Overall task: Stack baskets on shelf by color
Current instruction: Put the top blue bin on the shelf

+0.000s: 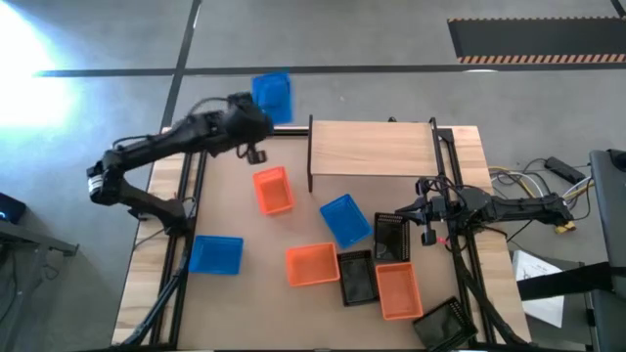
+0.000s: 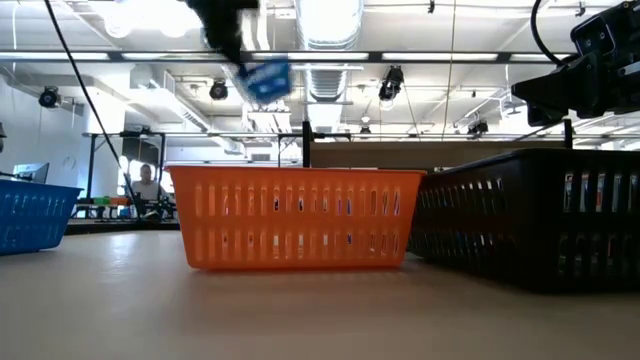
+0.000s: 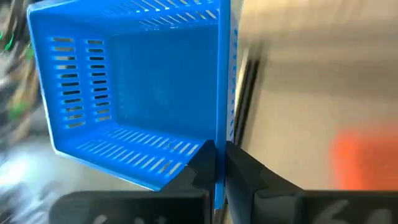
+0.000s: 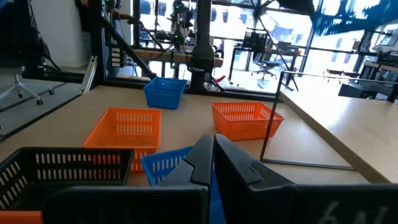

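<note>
My left gripper [image 1: 256, 125] is raised near the table's far-left corner, shut on a blue basket [image 1: 273, 96] that also shows high in the low view [image 2: 265, 78]. The wooden shelf [image 1: 372, 147] stands on thin black legs at the table's far edge. My right gripper [image 1: 423, 213] hovers shut, holding nothing, beside a black basket [image 1: 391, 235] at the table's right. In the right wrist view its fingers [image 4: 211, 158] point across the table, past a blue basket [image 4: 163, 165]. My left gripper pinches one side wall of the blue basket at its rim [image 3: 219, 146], with one finger [image 3: 200, 163] inside the basket and the other [image 3: 241, 167] outside. The basket is lifted clear of the table and sits tilted, its open side toward the wrist camera.
On the table lie two more blue baskets [image 1: 344, 219] [image 1: 216, 254], three orange ones [image 1: 274, 189] [image 1: 312, 264] [image 1: 398, 290], and two more black ones [image 1: 358, 277] [image 1: 445, 325]. The baskets crowd the near right; bare tabletop [image 1: 225, 205] lies left of centre. Cables trail off the right edge.
</note>
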You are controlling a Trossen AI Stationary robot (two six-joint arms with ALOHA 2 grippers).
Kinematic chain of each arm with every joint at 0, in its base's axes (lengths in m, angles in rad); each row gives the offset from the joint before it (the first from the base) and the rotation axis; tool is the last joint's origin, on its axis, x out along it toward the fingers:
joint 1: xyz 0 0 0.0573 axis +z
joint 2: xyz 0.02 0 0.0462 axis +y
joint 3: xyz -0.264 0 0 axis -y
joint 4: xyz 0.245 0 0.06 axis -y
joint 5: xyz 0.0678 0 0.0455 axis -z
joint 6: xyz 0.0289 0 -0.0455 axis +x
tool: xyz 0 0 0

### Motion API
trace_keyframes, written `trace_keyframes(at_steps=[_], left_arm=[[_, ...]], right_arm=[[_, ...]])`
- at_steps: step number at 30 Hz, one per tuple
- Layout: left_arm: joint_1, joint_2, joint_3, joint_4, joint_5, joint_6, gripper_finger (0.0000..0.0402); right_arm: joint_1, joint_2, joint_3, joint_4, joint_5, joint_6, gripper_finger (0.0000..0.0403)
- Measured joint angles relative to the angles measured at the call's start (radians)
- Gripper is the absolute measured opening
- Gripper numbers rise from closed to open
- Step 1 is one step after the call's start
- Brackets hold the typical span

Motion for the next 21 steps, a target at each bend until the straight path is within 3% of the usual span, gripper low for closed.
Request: trace_keyframes(at_steps=[4,6,14,21], left_arm=[[-0.035,0.063,0.12,0.114,0.33,-0.131,0.0001],[-0.059,0.126,0.147,0.126,0.381,-0.171,0.0001],[-0.143,0.427,0.346,-0.077,0.366,-0.274,0.0],[-0.191,0.592,0.501,-0.296,0.06,-0.28,0.0]], right_arm=[[0.0,0.0,0.0,0.0,0.0,0.0,0.0009],[0.0,0.0,0.0,0.0,0.0,0.0,0.0009],[0.0,0.0,0.0,0.0,0.0,0.0,0.0009],[0.0,0.0,0.0,0.0,0.0,0.0,0.0009]])
